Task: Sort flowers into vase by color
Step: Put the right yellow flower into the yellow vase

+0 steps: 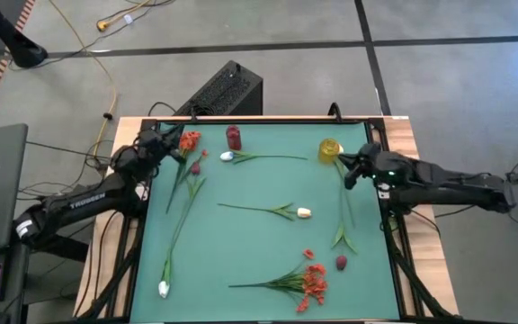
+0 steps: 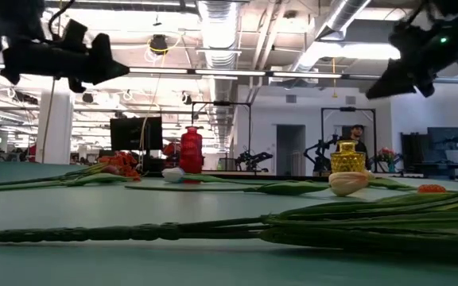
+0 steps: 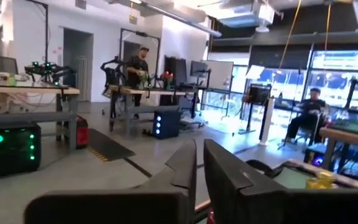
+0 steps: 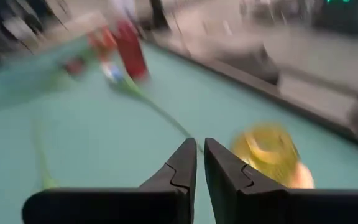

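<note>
- While both arms hang above the table's left and right edges, the red vase (image 1: 233, 137) stands at 12 o'clock and the yellow vase (image 1: 329, 149) at 1 o'clock; whether either holds anything cannot be told.
- Right gripper (image 1: 348, 171): fingers nearly closed, holding nothing, just beside the yellow vase.
- Left gripper (image 1: 174, 141): fingers nearly closed, empty, raised at 11 o'clock.
- Flowers lie flat on the green mat (image 1: 241, 234): red-orange cluster (image 1: 311, 281) at 5 o'clock, white bud (image 1: 303, 213) mid-table, well apart from both grippers.

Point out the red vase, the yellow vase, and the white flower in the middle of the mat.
red vase (image 1: 233, 138), high view, on its body.
yellow vase (image 1: 329, 149), high view, on its top rim.
white flower (image 1: 304, 213), high view, on its bud.
</note>
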{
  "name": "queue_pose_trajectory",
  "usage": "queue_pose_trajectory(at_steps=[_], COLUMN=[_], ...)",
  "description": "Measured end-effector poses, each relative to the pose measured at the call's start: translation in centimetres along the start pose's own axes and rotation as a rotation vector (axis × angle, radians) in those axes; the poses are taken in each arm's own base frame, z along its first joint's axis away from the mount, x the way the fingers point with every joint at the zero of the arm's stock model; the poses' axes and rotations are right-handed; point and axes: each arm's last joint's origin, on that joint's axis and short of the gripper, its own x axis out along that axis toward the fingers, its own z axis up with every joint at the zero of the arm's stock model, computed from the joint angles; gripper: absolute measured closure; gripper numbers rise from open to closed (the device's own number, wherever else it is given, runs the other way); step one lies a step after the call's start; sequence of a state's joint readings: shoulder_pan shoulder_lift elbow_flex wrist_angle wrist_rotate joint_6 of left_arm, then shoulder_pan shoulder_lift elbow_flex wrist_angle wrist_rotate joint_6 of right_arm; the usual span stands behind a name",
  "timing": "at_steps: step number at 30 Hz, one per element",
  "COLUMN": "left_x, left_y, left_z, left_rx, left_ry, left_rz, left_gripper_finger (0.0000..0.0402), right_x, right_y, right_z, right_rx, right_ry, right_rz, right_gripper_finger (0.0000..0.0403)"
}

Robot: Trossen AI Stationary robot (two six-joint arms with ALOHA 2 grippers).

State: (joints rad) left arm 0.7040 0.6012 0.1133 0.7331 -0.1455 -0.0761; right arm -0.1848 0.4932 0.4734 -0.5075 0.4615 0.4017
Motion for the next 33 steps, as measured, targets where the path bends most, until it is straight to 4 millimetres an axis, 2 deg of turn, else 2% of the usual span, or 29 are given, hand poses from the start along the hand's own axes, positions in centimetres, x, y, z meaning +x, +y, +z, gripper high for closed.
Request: queue_pose_trajectory(at_steps=[4,7,11,16,19,24,33], left_x=[0.7,0.9,0.9,0.9,0.8,0.8,0.7], left_y=[-0.1,-0.1,-0.1,-0.4,-0.5,-0.5,-0.5], left_z=[-0.4,-0.7,-0.7,-0.6,-0.8,-1.1,-1.7], left_rx=[0.06,0.128,0.191,0.209,0.199,0.192,0.169], left_ry=[0.045,0.072,0.07,0.062,0.078,0.116,0.179], left_rz=[0.0,-0.002,-0.022,-0.106,-0.151,-0.171,-0.169], left_gripper_finger=[0.034,0.0322,0.0319,0.0327,0.033,0.0331,0.0331], right_x=[0.7,1.5,2.9,5.1,6.2,7.7,9.6], right_y=[0.4,1.0,1.2,1.4,1.2,0.7,0.7], right_z=[1.3,2.1,1.9,-0.2,-1.1,-2.2,-3.1], right_rx=[0.082,0.141,0.209,0.218,0.186,0.173,0.127], right_ry=[0.209,0.372,0.591,0.81,0.877,0.935,0.946], right_rz=[-0.078,-0.134,-0.234,-0.34,-0.379,-0.434,-0.424], right_gripper_finger=[0.0331,0.0308,0.0261,0.0209,0.0195,0.0193,0.0198])
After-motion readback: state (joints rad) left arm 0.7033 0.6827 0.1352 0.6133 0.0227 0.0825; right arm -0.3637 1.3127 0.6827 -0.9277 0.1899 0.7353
